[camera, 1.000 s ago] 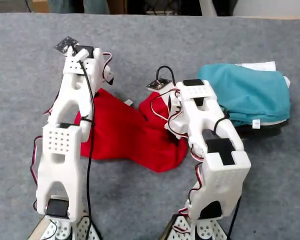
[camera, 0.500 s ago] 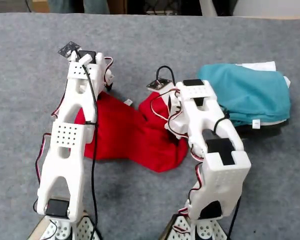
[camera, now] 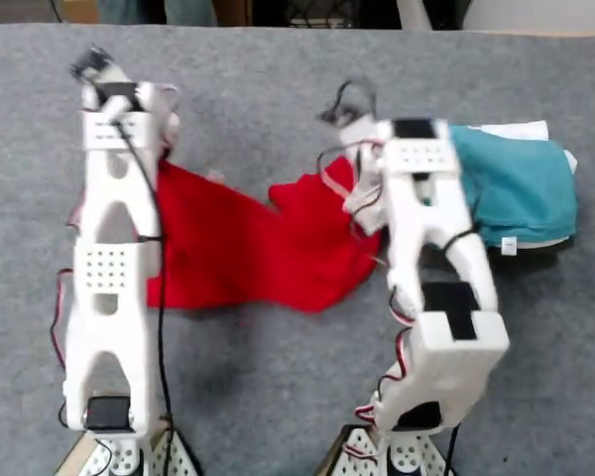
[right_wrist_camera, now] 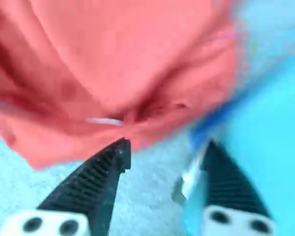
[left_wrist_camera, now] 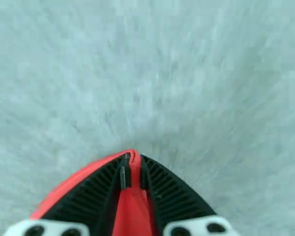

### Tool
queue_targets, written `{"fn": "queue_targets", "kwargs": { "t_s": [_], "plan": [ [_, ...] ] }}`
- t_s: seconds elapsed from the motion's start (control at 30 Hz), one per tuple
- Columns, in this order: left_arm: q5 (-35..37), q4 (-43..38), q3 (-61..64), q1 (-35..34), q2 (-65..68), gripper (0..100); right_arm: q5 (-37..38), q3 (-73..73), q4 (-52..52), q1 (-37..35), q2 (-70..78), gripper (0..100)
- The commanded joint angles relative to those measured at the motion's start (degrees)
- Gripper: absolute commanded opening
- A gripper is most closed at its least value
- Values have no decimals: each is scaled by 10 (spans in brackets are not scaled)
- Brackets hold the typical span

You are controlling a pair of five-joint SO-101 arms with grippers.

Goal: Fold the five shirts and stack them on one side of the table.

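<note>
Both arms have swung outward, pulling the red shirt (camera: 238, 258) long across the counter (camera: 278, 79) between them, the left tool (left_wrist_camera: 132, 164) clamped on one corner, the right tool (right_wrist_camera: 167, 145) spread apart just short of the opposite end, with the teal shirt (camera: 521, 188) close at its side.

You're at what looks like a robotics lab bench: a counter (camera: 278, 79) covered in grey carpet-like cloth, a white printed left arm (camera: 109, 288) and right arm (camera: 446, 297) with bare wiring (camera: 162, 327), and wooden furniture (camera: 233, 12) behind

Grey felt cover (camera: 278, 397); wooden furniture (camera: 77, 10) beyond far edge.
</note>
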Motion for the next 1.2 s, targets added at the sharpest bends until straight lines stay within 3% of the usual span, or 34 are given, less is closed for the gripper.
{"fn": "queue_targets", "kwargs": {
  "t_s": [0.0,0.13,0.27,0.37,0.47,0.57,0.67,0.93,1.17],
  "plan": [
    [-17,6,28,-47,-113,30,-35,-104,43,7,-44,355],
    [-38,6,116,-92,-212,30,-98,-161,75,-48,-40,352],
    [-58,6,235,-112,-310,30,-139,-152,81,-173,-20,352],
    [-74,5,335,-122,-374,30,-145,-123,42,-258,27,352],
    [-89,3,419,-143,-421,30,-142,-97,-25,-273,102,352],
    [-98,2,489,-176,-455,30,-142,-94,-58,-273,189,279],
    [-120,-19,553,-218,-471,30,-145,-127,-31,-264,254,76],
    [-186,-70,692,-304,-505,30,-206,-262,146,-147,347,16],
    [-246,-97,820,-309,-527,30,-224,-103,143,-22,198,14]
  ]
}}
